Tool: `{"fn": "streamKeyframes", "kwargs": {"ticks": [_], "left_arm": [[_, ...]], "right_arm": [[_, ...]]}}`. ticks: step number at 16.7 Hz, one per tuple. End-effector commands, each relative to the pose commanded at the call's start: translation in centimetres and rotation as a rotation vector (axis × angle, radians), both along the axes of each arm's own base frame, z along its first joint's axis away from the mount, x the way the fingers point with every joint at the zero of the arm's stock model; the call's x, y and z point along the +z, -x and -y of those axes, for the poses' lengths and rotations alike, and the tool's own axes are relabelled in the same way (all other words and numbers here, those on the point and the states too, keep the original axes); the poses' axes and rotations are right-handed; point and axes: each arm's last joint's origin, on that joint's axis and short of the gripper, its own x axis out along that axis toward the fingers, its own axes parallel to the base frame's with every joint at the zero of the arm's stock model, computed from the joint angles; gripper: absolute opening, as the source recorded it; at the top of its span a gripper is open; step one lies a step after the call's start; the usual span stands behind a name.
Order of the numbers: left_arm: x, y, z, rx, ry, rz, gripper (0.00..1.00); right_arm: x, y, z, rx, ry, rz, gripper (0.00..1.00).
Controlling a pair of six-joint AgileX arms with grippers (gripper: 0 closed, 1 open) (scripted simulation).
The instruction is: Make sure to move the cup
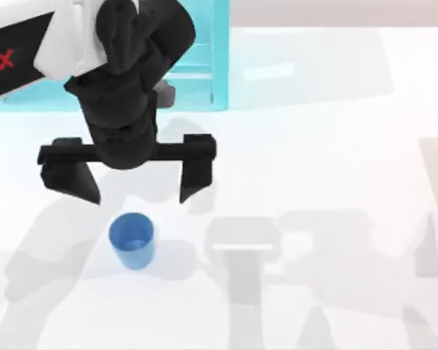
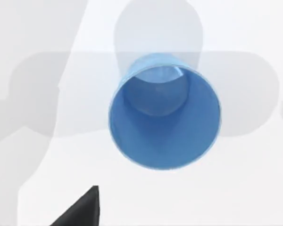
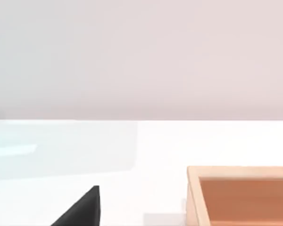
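left tool spread wide above upright cup | right wrist: wooden box

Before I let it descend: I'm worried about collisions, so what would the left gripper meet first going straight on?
Probably the cup: the left gripper, fingers open, looks down into its open mouth. Height above it is unclear.

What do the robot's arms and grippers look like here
The left arm has a white casing with a black panel bearing a red mark. Its wrist is matte black, ending in a black crossbar with two tapered fingers; the left gripper is all black.
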Motion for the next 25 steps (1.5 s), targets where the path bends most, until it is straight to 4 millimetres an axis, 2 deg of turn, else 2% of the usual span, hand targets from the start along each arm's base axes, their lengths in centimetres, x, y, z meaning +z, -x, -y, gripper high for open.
{"fn": "streamKeyframes", "kwargs": {"ticks": [3, 8, 11, 16, 18, 23, 25], "left_arm": [[-0.4, -0.5, 1.0, 0.000, -0.018, -0.029, 1.00], [-0.5, -0.5, 0.8, 0.003, -0.017, -0.028, 1.00], [-2.5, -0.6, 1.0, -0.001, -0.020, -0.032, 1.00], [-8.5, -0.8, 1.1, 0.000, -0.013, -0.021, 1.00], [-10.0, -0.5, 1.0, 0.000, -0.017, -0.027, 1.00], [-10.4, -0.5, 1.0, 0.000, -0.018, -0.029, 1.00], [-10.4, -0.5, 1.0, 0.000, -0.018, -0.029, 0.85]], "right_arm": [[0.0, 0.0, 0.0, 0.000, 0.000, 0.000, 1.00], [0.0, 0.0, 0.0, 0.000, 0.000, 0.000, 1.00], [0.0, 0.0, 0.0, 0.000, 0.000, 0.000, 1.00], [0.0, 0.0, 0.0, 0.000, 0.000, 0.000, 1.00], [0.0, 0.0, 0.0, 0.000, 0.000, 0.000, 1.00], [0.0, 0.0, 0.0, 0.000, 0.000, 0.000, 1.00], [0.0, 0.0, 0.0, 0.000, 0.000, 0.000, 1.00]]}}
